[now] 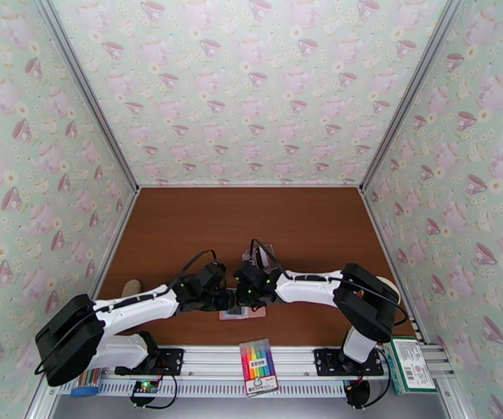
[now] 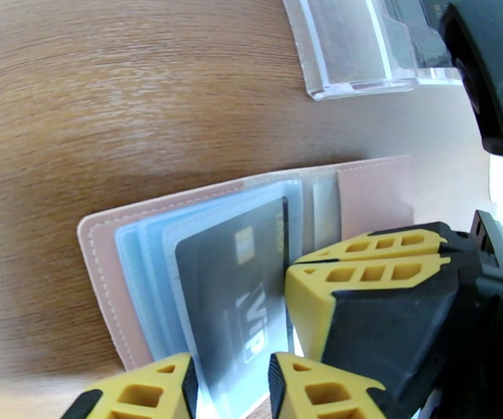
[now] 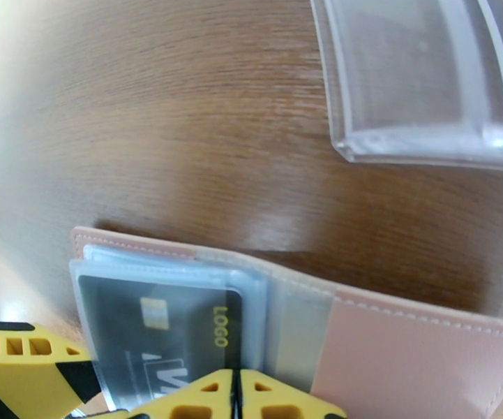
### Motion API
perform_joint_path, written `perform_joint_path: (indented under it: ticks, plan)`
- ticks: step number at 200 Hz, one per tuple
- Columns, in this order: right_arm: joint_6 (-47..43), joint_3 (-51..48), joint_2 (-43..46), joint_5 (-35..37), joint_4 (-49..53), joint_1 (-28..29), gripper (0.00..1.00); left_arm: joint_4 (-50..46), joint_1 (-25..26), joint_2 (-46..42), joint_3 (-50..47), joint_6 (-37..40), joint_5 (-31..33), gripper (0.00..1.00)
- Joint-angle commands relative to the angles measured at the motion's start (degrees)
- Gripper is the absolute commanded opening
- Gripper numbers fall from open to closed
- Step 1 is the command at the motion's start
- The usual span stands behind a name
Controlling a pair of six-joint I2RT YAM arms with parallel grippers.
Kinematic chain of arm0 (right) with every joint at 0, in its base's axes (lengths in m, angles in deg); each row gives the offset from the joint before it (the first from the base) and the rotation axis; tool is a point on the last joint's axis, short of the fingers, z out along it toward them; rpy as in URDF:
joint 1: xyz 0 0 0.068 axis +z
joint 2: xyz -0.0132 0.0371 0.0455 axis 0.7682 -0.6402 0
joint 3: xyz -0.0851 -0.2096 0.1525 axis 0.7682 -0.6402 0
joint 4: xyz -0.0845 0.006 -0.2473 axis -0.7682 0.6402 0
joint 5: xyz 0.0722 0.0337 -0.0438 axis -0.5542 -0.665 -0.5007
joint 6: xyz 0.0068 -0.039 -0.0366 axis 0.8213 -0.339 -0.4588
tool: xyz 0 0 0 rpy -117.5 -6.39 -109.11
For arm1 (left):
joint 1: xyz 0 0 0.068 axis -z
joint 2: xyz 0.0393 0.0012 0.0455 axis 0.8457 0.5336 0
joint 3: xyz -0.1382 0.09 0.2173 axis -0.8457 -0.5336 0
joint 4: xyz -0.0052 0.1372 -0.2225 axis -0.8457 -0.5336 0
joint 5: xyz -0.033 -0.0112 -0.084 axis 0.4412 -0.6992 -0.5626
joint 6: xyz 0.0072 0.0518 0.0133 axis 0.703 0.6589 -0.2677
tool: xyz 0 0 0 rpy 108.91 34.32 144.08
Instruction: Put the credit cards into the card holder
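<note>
A dark grey flat card (image 2: 230, 295) sits in the open pink folding wallet (image 2: 377, 193) on the brown wooden table (image 2: 111, 99).
The left pincer (image 2: 231, 392) has its fingers apart over the card's clear sleeve (image 2: 146, 267). The right pincer (image 3: 236, 396) has its fingers almost together at the card's edge; whether they pinch it cannot be told.

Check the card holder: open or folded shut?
Open. The card holder lies spread flat on the table, clear sleeves exposed, a dark card in the top one.
</note>
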Motion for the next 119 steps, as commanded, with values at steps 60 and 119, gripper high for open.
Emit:
perform_joint_path:
  ticks: [60, 119]
  plan:
    - [-1.13, 0.17, 2.39, 2.59, 3.73, 0.35, 0.25, 2.54, 0.44, -0.67, 1.61, 0.01, -2.73, 0.36]
    - [-1.65, -1.01, 6.80, 5.87, 5.98, -0.24, 0.24, 2.76, 1.89, 0.73, 3.93, -0.50, -2.21, 0.36]
